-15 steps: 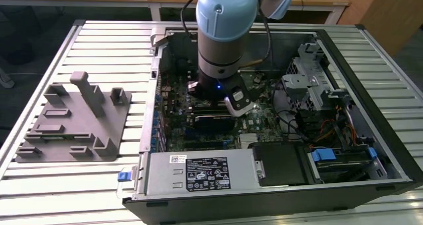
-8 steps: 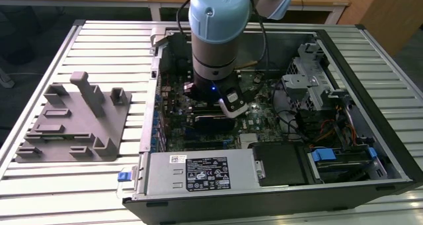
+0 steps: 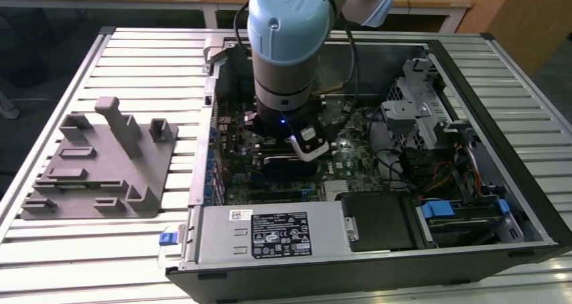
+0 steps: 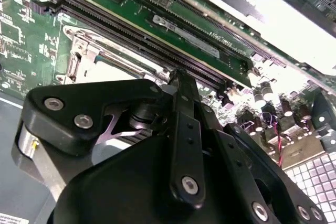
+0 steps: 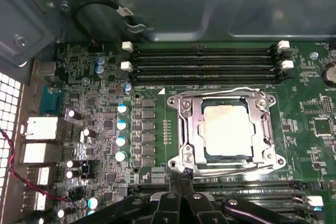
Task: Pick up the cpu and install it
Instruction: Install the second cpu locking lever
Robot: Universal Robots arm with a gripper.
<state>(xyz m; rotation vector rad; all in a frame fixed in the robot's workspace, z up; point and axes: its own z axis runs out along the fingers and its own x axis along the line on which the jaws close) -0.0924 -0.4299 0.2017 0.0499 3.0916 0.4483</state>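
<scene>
The open computer case (image 3: 465, 116) lies on the slatted tabletop (image 3: 134, 250) beside a grey plastic tray (image 3: 98, 167), and its power supply (image 3: 268, 234) carries a white-and-black printed label (image 3: 281, 234) too small to read. On the green motherboard (image 5: 94, 103), the cpu (image 5: 226, 129) sits flat in its metal socket frame (image 5: 184, 129), square, silvery top facing up, edges parallel to the memory slots (image 5: 205, 61). The gripper (image 5: 181, 184) hovers just beside the socket's edge with its fingers (image 4: 184, 129) pressed together, holding nothing.

Metal, plastic and circuit board

The cpu (image 5: 226, 129) has a pale, matt metal top inside a shiny metal socket frame (image 5: 185, 129); the gripper (image 4: 181, 80) is matt black plastic.
</scene>
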